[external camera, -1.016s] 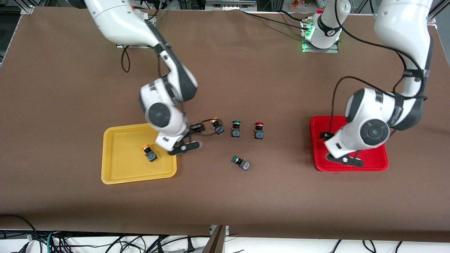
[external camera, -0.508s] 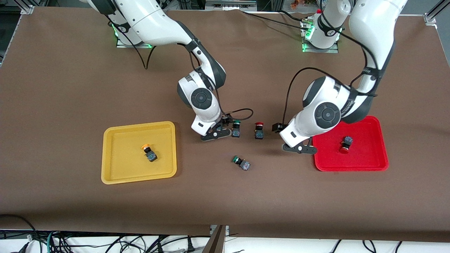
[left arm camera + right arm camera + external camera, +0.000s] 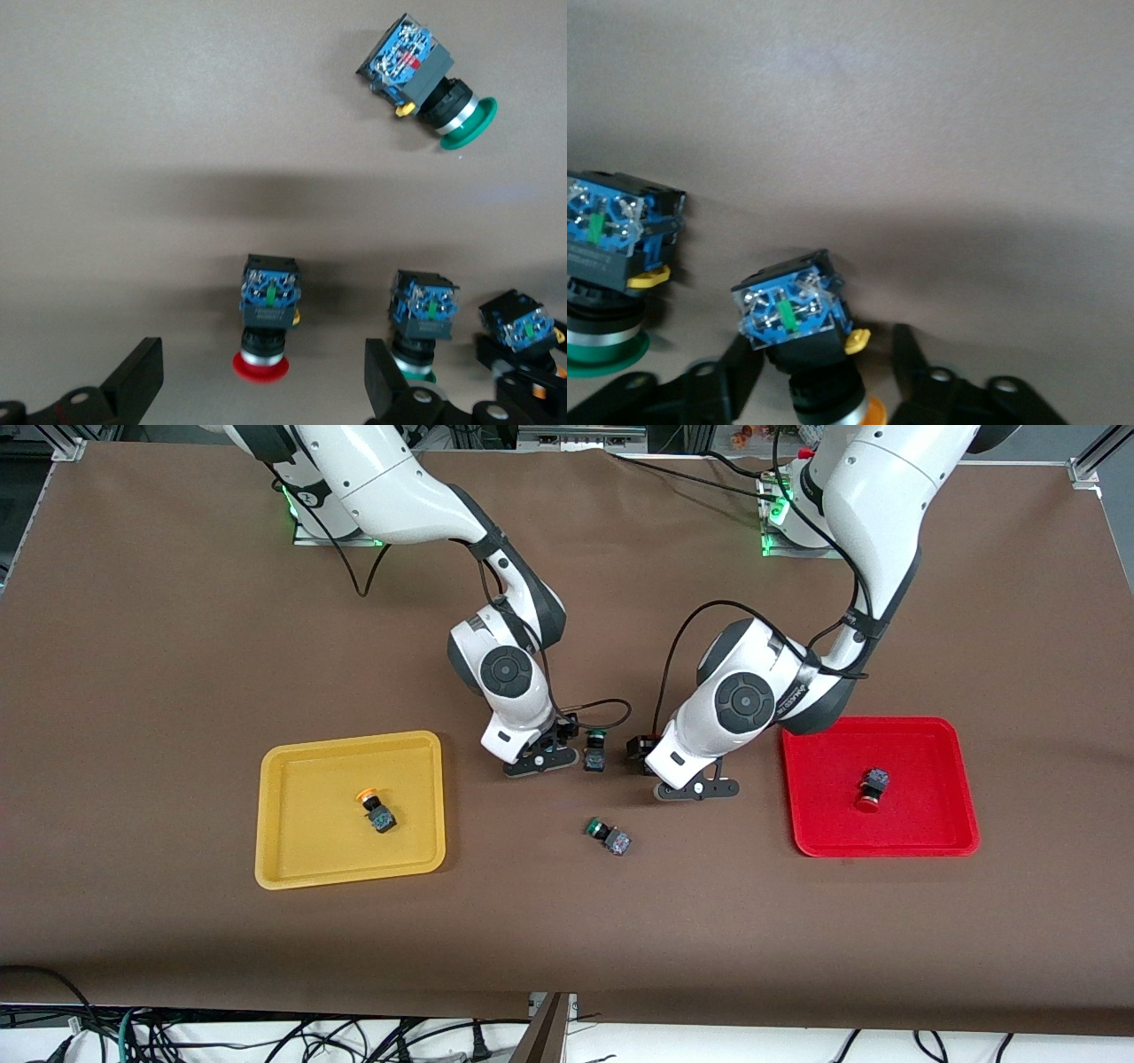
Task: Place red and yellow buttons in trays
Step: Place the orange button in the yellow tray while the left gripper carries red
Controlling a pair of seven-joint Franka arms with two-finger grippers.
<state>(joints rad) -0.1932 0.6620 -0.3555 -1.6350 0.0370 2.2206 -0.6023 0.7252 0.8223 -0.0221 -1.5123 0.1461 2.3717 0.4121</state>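
I read the desk [image 3: 177, 646] as a dial from the front camera, with 12 o'clock at the arms' bases. The yellow tray [image 3: 266, 815] sits at about 8 o'clock and holds one yellow button [image 3: 376, 809]. The red tray [image 3: 967, 779] sits at about 4 o'clock and holds one red button [image 3: 871, 788].

Both arms reach down near the dial's centre, close together. The left claw [image 3: 261, 376] is spread, hovering well above the second red button [image 3: 266, 319] on the desk. The right claw [image 3: 824, 363] is also spread, around the second yellow button [image 3: 799, 320], which lies skewed between the fingers.

A green button [image 3: 594, 749] lies between the claws, at 3 o'clock from the right claw and 9 o'clock from the left one. Another green one [image 3: 608, 837] lies at 6 o'clock, well clear.

My worries:
- A finger may clip the middle green button on closing and drag it along.
- The skewed yellow button may swivel or squirt out of the pinch.
- The round caps may let either button roll.
- If both arms lift at once, they may knock together.
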